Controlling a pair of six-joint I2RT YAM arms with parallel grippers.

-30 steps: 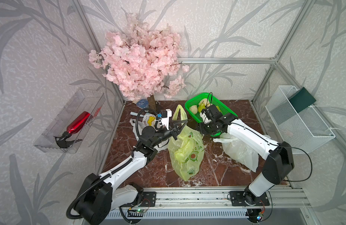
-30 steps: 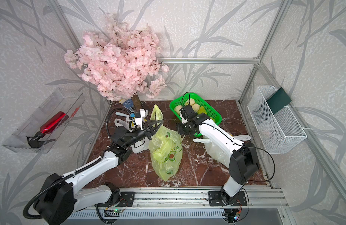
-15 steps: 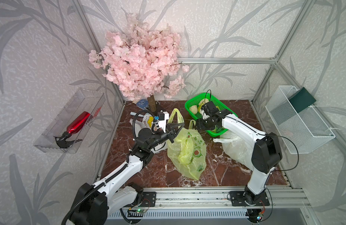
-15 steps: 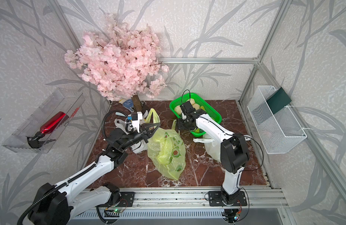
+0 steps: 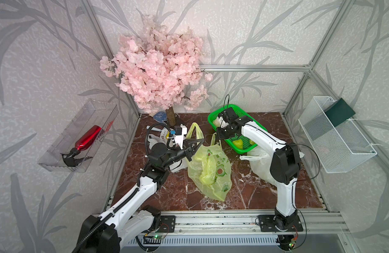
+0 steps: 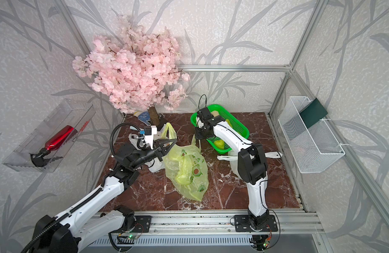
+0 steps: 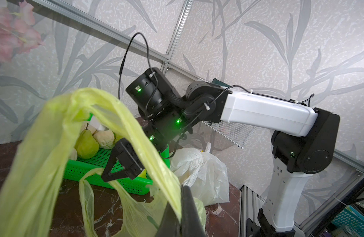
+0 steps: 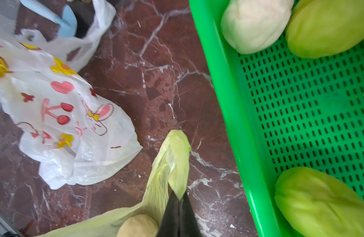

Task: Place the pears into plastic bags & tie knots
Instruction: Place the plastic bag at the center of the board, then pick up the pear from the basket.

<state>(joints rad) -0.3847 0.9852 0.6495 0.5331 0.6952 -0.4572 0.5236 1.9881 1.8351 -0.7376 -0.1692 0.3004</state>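
Note:
A yellow-green plastic bag (image 5: 211,168) (image 6: 187,170) with avocado prints lies mid-table. My left gripper (image 5: 198,142) (image 7: 182,205) is shut on one of its handles and holds it up. My right gripper (image 5: 217,137) (image 8: 178,198) is shut on the other handle, beside the green basket (image 5: 213,114). Pears (image 8: 324,26) (image 7: 86,143) lie in the basket. A pale round fruit (image 8: 138,225) sits inside the yellow-green bag. One white printed bag (image 8: 64,123) lies behind my left arm. Another white bag (image 5: 259,162) lies under my right arm with its strap ends sticking out; its knot is hidden.
A pink blossom tree (image 5: 158,72) stands at the back left. A clear wall bin holds a red spray bottle (image 5: 88,138). A white wire basket (image 5: 333,135) hangs on the right wall. Pale round lumps (image 8: 255,24) share the green basket.
My right gripper moved back, nearly level, to the bag's free handle and shut on it. My left gripper drew its handle a little leftward, spreading the bag's mouth.

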